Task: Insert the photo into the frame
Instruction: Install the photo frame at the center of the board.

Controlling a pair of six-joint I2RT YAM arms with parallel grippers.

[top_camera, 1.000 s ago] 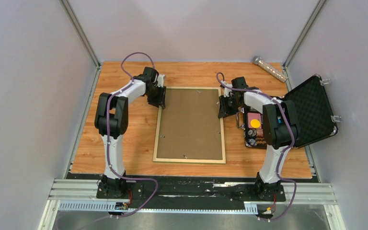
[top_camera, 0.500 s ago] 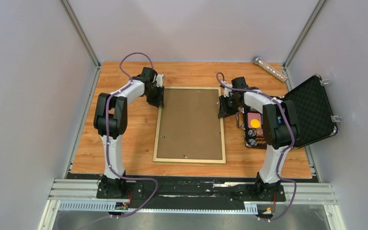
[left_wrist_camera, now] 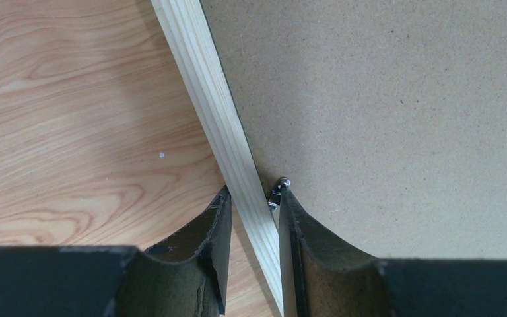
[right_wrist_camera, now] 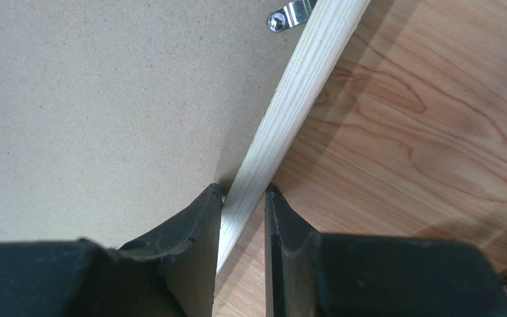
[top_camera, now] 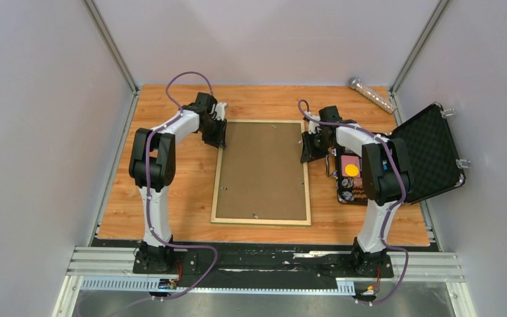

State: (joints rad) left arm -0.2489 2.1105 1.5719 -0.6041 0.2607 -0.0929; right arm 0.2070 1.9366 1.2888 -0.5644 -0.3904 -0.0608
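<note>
On the frame (top_camera: 261, 222) (back up), left claw (left_wrist_camera: 254, 191), right claw (right_wrist_camera: 243, 190) — each clamped on a side rail

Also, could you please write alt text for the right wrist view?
Close-up of the right gripper, its jaws closed on the pale wood rail of the frame. The brown backing board lies left of the rail with a metal clip at top, the wooden table to the right.

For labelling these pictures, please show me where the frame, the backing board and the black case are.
frame (top_camera: 261, 222), top view, on its near pale wood rail.
backing board (top_camera: 262, 172), top view, on the middle of its brown face.
case (top_camera: 429, 153), top view, on the foam of its open lid.
</note>
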